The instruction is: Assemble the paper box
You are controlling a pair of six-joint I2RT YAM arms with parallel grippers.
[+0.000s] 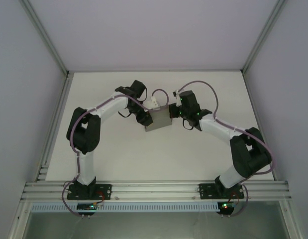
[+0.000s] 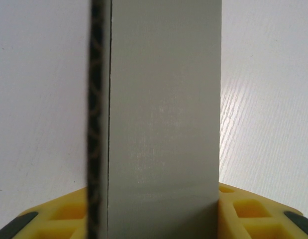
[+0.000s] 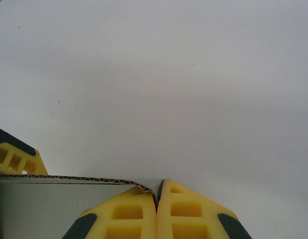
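From the arm bases at the near edge of the table (image 1: 119,159), both arms reach inward and meet over its middle. The box (image 1: 159,120) sits between them there, well apart from every edge; whether it rests on the table or is lifted I cannot tell. The left gripper (image 1: 145,119) is at the box's left end and the right gripper (image 1: 176,113) at its right end, so neither arm is nearer. In the left wrist view the yellow fingers (image 2: 253,211) stand part-open around a grey panel that fills the gap and touches both, its long axis running straight away from the wrist. In the right wrist view the fingers (image 3: 193,214) are pressed together, and the box's corrugated edge curls down into their seam, so a thin wall looks pinched there. The next fold likely turns on that line: the box lies lengthwise between the two grips.
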